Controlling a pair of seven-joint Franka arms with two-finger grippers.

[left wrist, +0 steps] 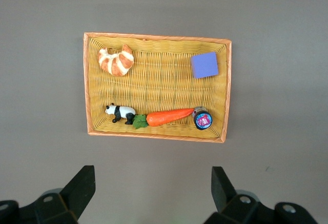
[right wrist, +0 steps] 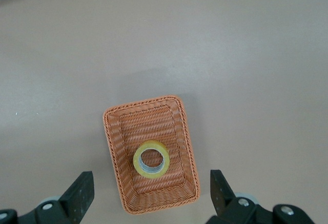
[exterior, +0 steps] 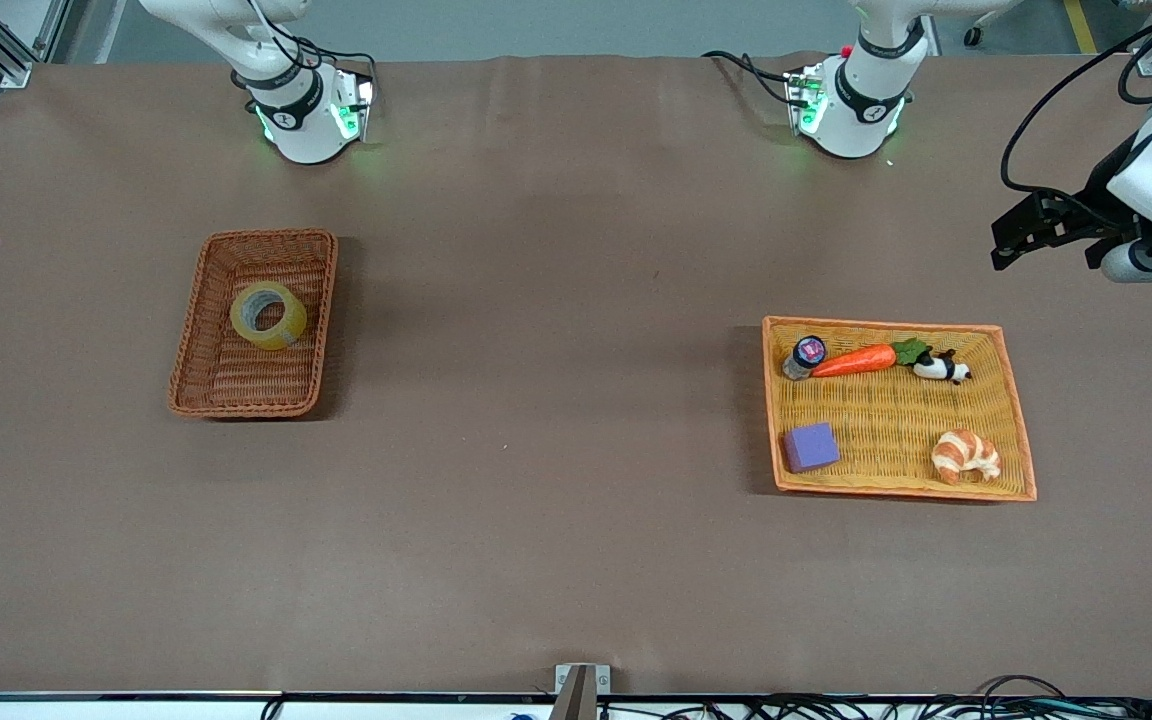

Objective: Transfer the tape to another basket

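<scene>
The tape [exterior: 268,315], a yellowish ring with a grey core, lies in the reddish-brown wicker basket [exterior: 186,350], in the half farther from the front camera. It also shows in the right wrist view [right wrist: 151,159] inside the basket [right wrist: 110,147]. My right gripper [right wrist: 151,183] is open and empty, high above the basket, and mostly out of the front view. My left gripper [exterior: 1004,245] is open and empty in the air over the woven tray at the left arm's end, and also shows in the left wrist view [left wrist: 152,185].
A flat yellow-orange woven tray [exterior: 896,420] toward the left arm's end holds a purple cube [exterior: 811,446], a croissant [exterior: 966,455], a carrot [exterior: 856,360], a toy panda [exterior: 941,368] and a small bottle [exterior: 804,357]. Brown table lies between basket and tray.
</scene>
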